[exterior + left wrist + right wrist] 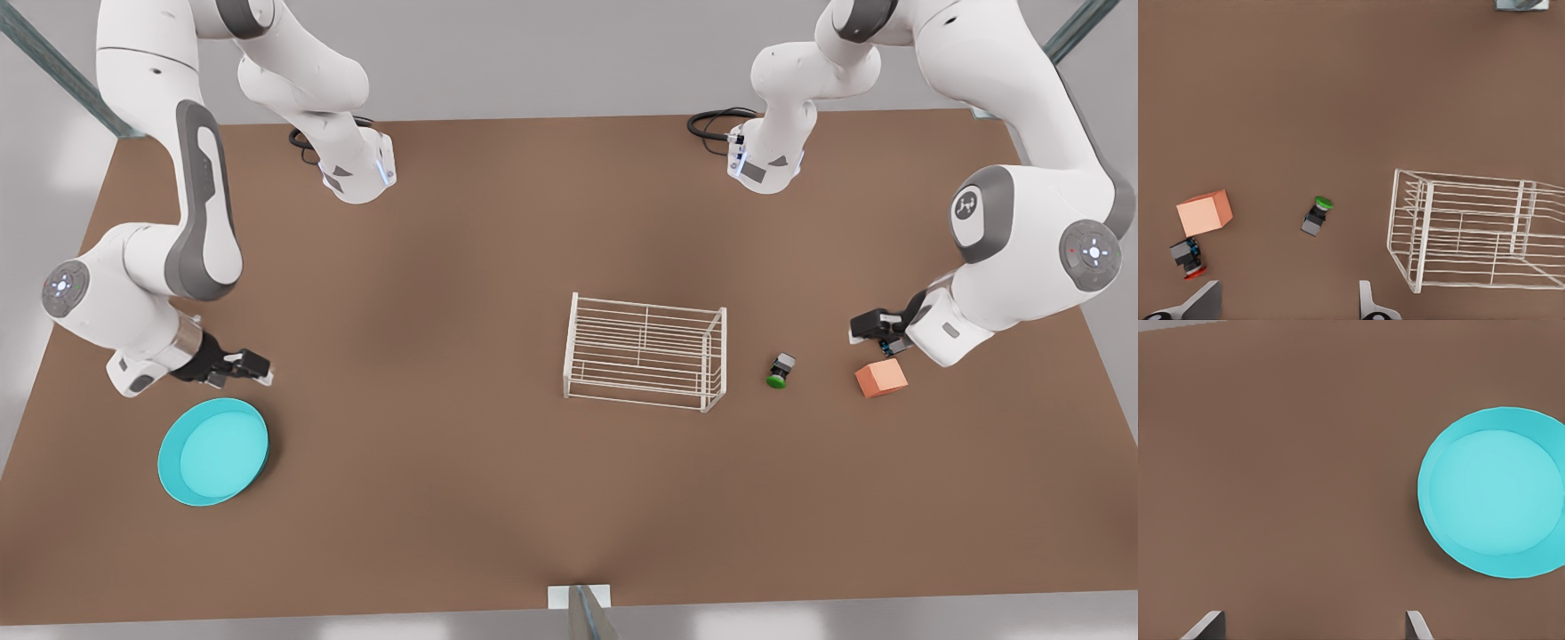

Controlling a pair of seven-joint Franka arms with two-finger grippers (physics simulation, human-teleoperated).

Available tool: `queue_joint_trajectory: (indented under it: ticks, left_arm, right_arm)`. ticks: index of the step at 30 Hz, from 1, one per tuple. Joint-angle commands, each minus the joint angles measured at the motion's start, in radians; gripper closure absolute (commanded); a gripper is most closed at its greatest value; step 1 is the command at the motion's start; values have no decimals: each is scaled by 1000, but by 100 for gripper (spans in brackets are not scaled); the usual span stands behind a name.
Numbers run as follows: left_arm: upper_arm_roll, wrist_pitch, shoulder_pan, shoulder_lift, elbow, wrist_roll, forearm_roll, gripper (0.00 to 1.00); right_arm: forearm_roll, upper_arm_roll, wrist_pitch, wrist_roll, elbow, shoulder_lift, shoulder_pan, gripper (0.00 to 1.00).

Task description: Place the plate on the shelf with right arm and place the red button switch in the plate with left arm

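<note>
The cyan plate (213,452) (1495,493) lies flat on the brown table at the front view's left. My right gripper (262,369) (1313,625) hovers open just beside it, holding nothing. The white wire shelf (722,356) (1421,233) stands near the table's middle, with nothing on it. The red button switch (1188,257) lies on its side next to the orange cube; in the front view it (889,347) peeks out under my left gripper (856,336) (1286,307), which hangs open above the table near it.
A switch with a green cap (781,369) (1317,215) lies between the shelf and the orange cube (881,378) (1203,212). Both arm bases stand at the table's far edge. A small bracket (580,597) sits at the near edge.
</note>
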Motion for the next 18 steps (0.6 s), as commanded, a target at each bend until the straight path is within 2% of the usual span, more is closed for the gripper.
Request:
queue_joint_trajectory:
  ticks: [1, 2, 4, 5, 8, 11, 14, 15, 17, 18]
  left_arm:
    - [0, 26, 0, -1, -1, 6, 3, 0]
    - [-8, 27, -3, -1, 10, 8, -3, 0]
    - [-12, 53, 8, 0, 1, 11, 4, 0]
    - [-12, 88, 8, 0, -13, 6, 9, 0]
    - [-8, 84, 12, -1, -18, 9, 11, 0]
    - [-14, 41, 12, -4, -16, 0, 7, 0]
    - [-14, -36, 12, -3, -22, -5, -2, 0]
    - [-14, -36, 11, -1, -26, -5, 6, 0]
    - [-5, -42, 18, -16, -9, -3, 11, 0]
    - [1, -103, 20, -33, -10, -3, 9, 0]
  right_arm:
    - [0, 0, 71, -134, 0, -3, -1, 0]
    - [-47, -3, 74, -134, 10, 14, -2, 0]
    - [-37, -17, 69, -153, 144, 146, -42, 0]
    - [51, -9, 60, -168, 205, 205, -62, 0]
    - [166, -6, -165, -239, 506, 428, -139, 0]
    - [212, -5, -223, -240, 599, 500, -163, 0]
    - [200, -2, -216, -407, 592, 571, -183, 0]
    - [163, -8, -216, -461, 593, 581, -183, 0]
    - [-43, -8, -227, -486, 593, 591, -185, 0]
    - [-66, -8, -231, -489, 593, 591, -185, 0]
